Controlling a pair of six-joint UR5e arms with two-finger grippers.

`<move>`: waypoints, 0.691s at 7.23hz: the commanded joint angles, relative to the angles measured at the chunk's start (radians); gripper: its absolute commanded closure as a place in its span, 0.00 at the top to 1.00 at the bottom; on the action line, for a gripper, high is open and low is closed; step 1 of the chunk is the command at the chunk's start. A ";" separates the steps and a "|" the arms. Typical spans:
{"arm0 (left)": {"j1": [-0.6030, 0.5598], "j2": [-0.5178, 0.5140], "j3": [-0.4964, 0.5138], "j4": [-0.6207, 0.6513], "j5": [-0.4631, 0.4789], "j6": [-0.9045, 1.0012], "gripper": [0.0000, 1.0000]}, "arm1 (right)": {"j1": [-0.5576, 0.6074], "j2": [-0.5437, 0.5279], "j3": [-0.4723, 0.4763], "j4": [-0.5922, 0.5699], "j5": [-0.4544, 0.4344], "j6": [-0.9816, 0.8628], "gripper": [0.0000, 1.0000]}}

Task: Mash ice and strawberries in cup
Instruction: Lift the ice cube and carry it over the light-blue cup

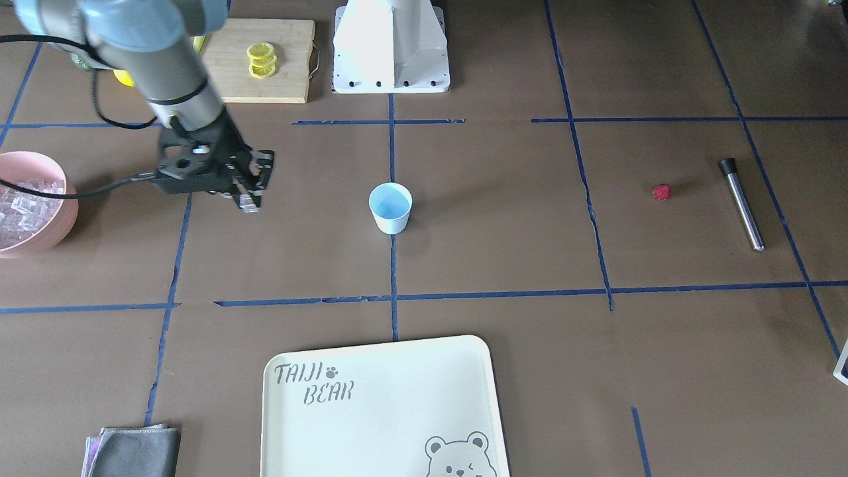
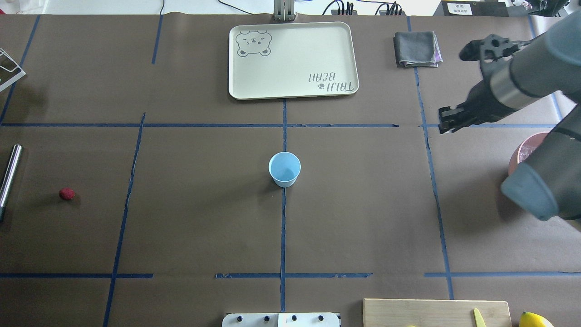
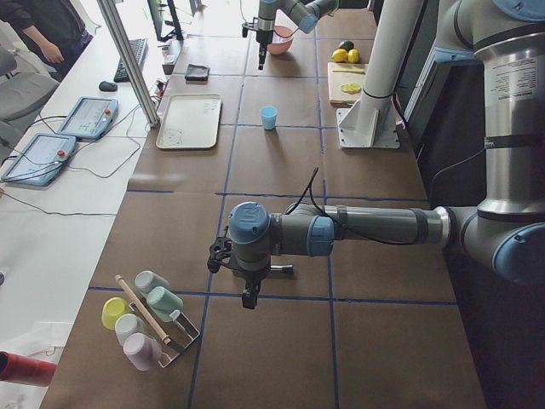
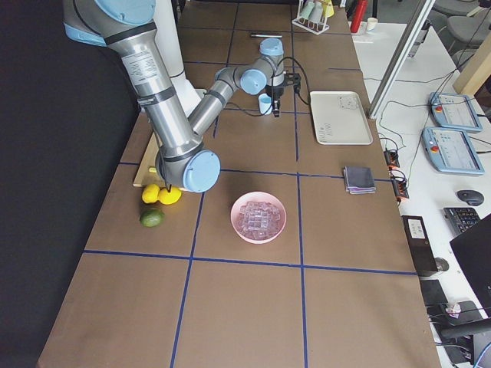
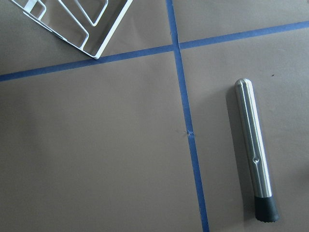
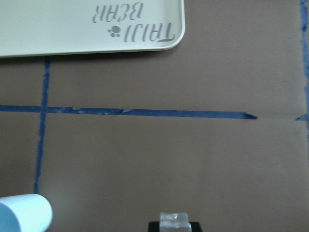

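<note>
Your right gripper [image 1: 249,201] holds an ice cube [image 6: 174,220] short of the cup [image 1: 390,207] at the surface's centre.
It is clamped on the cube's flat sides. Expect it to be slick, light and brittle. You cannot tell how the left gripper [image 3: 248,296] stands.

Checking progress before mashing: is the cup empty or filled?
Empty: the cup stands upright, its blue inside bare in the overhead view.

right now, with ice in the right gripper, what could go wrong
The small clear ice cube sits at the very tips of the right gripper; it may slip out short of the small light-blue plastic cup.
The cup is narrow and unheld; a misaligned drop could miss or tip it.
</note>
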 commanded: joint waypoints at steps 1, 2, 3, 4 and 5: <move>0.002 -0.002 0.000 0.000 0.000 0.000 1.00 | -0.152 0.224 -0.143 -0.049 -0.132 0.174 0.00; 0.002 -0.004 0.001 0.000 0.000 0.000 1.00 | -0.197 0.282 -0.213 -0.051 -0.172 0.207 0.00; 0.003 -0.005 0.001 0.000 0.002 0.000 1.00 | -0.228 0.288 -0.232 -0.049 -0.191 0.218 0.00; 0.003 -0.005 0.001 0.000 0.000 0.000 1.00 | -0.233 0.286 -0.246 -0.046 -0.205 0.218 0.00; 0.003 -0.005 0.000 -0.001 0.000 0.000 1.00 | -0.231 0.286 -0.263 -0.045 -0.208 0.215 0.00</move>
